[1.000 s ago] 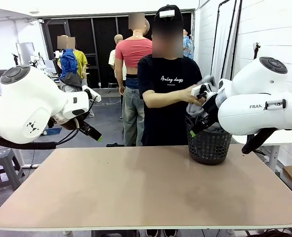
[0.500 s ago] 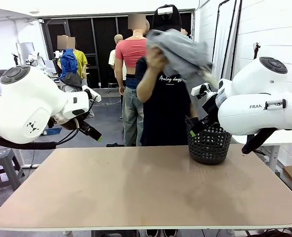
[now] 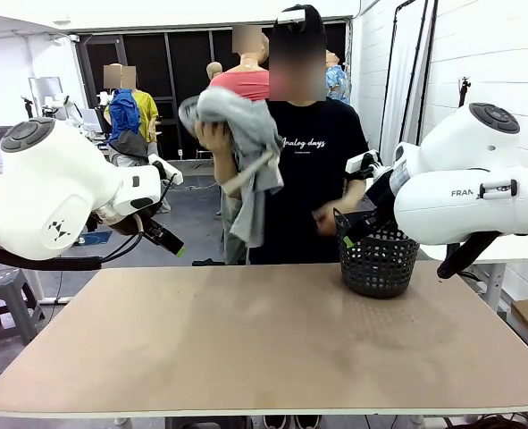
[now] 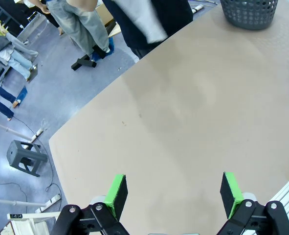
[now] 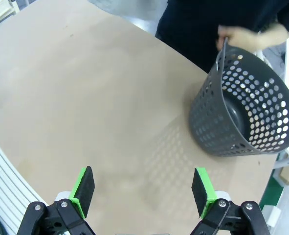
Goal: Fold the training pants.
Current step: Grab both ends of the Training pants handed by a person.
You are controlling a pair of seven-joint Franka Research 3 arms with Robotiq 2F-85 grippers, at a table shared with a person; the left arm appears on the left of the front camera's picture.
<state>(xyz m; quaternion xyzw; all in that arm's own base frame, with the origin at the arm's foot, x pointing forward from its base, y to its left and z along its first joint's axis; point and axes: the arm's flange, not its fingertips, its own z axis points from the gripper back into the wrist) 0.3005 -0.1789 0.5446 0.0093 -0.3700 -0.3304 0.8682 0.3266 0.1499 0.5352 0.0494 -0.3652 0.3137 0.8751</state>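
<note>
Training pants (image 3: 248,134) aloft in person's grip, well apart from left hand (image 4: 173,193), right hand (image 5: 142,191); both wide.

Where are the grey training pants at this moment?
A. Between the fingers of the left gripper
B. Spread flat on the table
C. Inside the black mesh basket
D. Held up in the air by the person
D: the training pants hang bunched from the person's raised hand at the far side, above the table and apart from the basket.
</note>
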